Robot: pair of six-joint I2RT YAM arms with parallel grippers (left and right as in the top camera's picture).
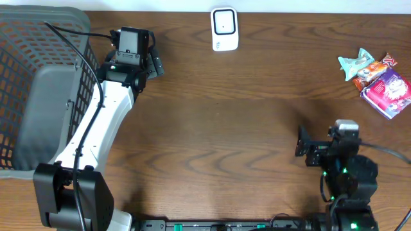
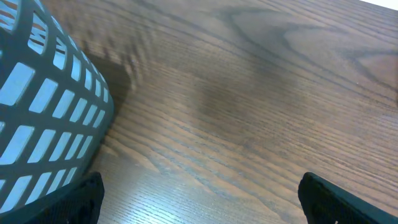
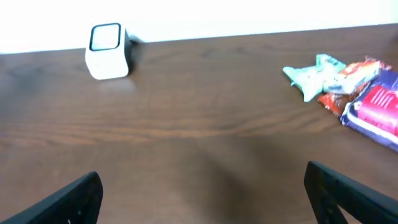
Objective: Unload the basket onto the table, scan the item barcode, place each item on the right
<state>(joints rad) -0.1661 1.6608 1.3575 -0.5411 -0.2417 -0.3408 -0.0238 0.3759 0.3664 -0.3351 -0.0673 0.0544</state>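
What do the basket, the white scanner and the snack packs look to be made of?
The basket looks like moulded grey plastic, matte: an open lattice wall under a solid rim.
The scanner looks like hard white plastic, smooth with a faint sheen; its dark-framed window may be glass or clear plastic.
The snack packs look like thin printed film, crinkled with some shine; foil or plastic, cannot tell.

Nothing legible anywhere. Print on the purple packet (image 1: 387, 92) by the right edge of the bench (image 1: 225, 128): too small and blurred to read. Same for the orange wrapper (image 1: 374, 70) and teal wrapper (image 1: 355, 63) beside it. No readable marking on the white scanner (image 1: 225, 29) at the far edge.
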